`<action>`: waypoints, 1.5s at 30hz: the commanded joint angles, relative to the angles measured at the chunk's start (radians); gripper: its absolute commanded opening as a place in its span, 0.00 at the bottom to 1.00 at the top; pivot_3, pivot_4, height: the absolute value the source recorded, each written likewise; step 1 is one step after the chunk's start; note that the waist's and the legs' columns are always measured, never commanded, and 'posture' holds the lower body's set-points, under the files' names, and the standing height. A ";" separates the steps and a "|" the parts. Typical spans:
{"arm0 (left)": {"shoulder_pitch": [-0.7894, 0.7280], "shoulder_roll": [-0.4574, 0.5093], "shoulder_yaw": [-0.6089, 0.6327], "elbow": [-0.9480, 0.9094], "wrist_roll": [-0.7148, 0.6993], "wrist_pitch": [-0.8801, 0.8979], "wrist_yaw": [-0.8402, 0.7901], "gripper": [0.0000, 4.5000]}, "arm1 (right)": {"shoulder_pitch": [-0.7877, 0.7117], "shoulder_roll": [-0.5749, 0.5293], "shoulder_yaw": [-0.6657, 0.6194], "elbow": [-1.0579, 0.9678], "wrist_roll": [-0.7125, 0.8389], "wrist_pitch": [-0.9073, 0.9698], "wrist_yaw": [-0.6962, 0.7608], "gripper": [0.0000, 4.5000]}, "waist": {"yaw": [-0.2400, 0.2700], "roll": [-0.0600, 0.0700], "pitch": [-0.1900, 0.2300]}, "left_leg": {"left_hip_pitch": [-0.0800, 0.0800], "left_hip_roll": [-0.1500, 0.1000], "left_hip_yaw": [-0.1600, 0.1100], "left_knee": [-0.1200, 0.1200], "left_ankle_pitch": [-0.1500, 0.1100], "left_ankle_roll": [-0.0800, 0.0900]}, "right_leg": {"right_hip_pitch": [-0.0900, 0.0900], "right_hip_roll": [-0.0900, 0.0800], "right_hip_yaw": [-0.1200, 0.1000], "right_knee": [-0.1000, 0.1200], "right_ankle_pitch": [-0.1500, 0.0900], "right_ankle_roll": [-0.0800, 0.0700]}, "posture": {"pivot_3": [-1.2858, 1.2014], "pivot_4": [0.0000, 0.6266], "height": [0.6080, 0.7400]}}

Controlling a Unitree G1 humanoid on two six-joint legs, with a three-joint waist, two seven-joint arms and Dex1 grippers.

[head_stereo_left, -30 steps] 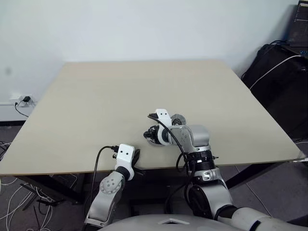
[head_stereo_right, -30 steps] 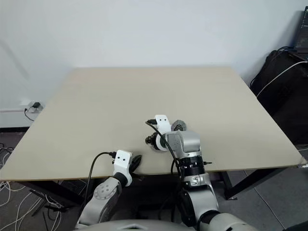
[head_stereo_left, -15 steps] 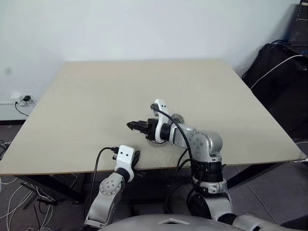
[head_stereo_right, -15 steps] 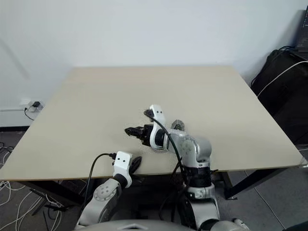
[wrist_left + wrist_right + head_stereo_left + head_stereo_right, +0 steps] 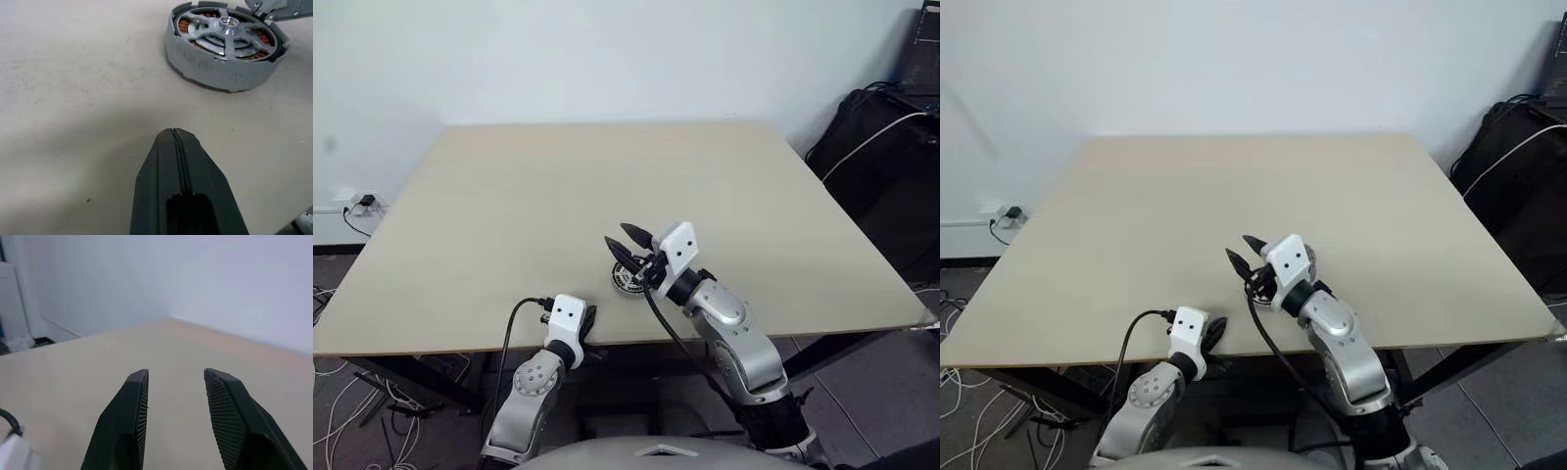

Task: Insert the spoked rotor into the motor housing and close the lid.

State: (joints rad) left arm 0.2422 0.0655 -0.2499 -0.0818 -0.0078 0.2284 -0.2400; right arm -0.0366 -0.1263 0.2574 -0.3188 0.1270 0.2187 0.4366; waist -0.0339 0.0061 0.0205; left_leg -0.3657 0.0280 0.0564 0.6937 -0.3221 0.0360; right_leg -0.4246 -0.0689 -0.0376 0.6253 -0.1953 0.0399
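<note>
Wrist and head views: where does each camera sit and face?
Head eyes: on the head, looking down over the table, both arms showing.
Left wrist: along its shut jaws at the motor housing, spoked rotor inside.
Right wrist: along its open jaws, over the table toward the wall.
Shared: head and left wrist show the housing.

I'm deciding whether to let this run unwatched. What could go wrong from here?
1. The motor sits near the table's front edge, and the open, empty right gripper hangs well above it. A careless sweep could knock it off.
2. The motor is uncovered on top, so a bump might jolt the wheel out of its seat.
3. The shut left gripper points at the motor; a forward nudge would probably shove it.
</note>
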 commanded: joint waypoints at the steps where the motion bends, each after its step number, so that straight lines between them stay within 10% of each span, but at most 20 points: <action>1: -0.009 0.005 -0.004 -0.030 0.007 -0.030 0.003 0.00 | 0.049 -0.008 -0.046 -0.028 -0.003 -0.054 -0.036 0.43 | 0.004 -0.001 0.000 | 0.000 0.000 0.000 0.000 0.000 0.000 | 0.000 0.000 0.000 0.000 0.000 0.000 | 0.52 0.00 1.00; 10: -0.006 0.015 -0.003 -0.030 0.006 -0.031 -0.004 0.00 | 0.252 -0.168 -0.100 -0.029 -0.033 -0.010 -0.020 0.43 | 0.021 -0.001 0.000 | 0.000 0.000 0.001 0.000 0.000 0.000 | 0.000 -0.001 0.000 0.000 -0.001 -0.002 | 0.52 0.00 1.00; 19: -0.007 0.017 -0.008 -0.031 0.003 -0.024 -0.012 0.00 | 0.309 -0.144 -0.161 0.043 0.019 0.012 -0.034 0.99 | 0.022 -0.003 0.001 | 0.005 0.001 0.001 0.000 -0.001 0.000 | -0.001 -0.001 0.000 0.000 -0.001 -0.002 | 0.52 0.00 1.00; 29: -0.007 0.012 -0.004 -0.034 0.002 -0.018 -0.005 0.00 | 0.194 -0.103 -0.207 0.123 -0.008 0.107 -0.141 0.99 | 0.023 -0.002 0.001 | 0.003 0.000 0.001 0.000 -0.001 0.000 | -0.001 -0.002 0.000 0.000 -0.001 -0.002 | 0.52 0.00 1.00; 45: -0.009 0.005 -0.001 -0.033 0.000 -0.017 0.002 0.00 | 0.066 -0.055 -0.276 0.159 -0.111 0.236 -0.368 0.01 | 0.021 -0.002 0.000 | 0.002 0.000 0.001 0.000 0.000 0.001 | 0.000 -0.001 0.000 0.001 -0.001 -0.002 | 0.52 0.00 1.00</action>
State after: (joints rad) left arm 0.2463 0.0777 -0.2468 -0.0818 -0.0029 0.2163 -0.2400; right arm 0.0643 -0.1895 0.0009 -0.1533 0.0258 0.4867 0.1002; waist -0.0125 0.0046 0.0207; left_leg -0.3638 0.0277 0.0580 0.6937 -0.3225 0.0366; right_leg -0.4241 -0.0703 -0.0371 0.6261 -0.1964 0.0382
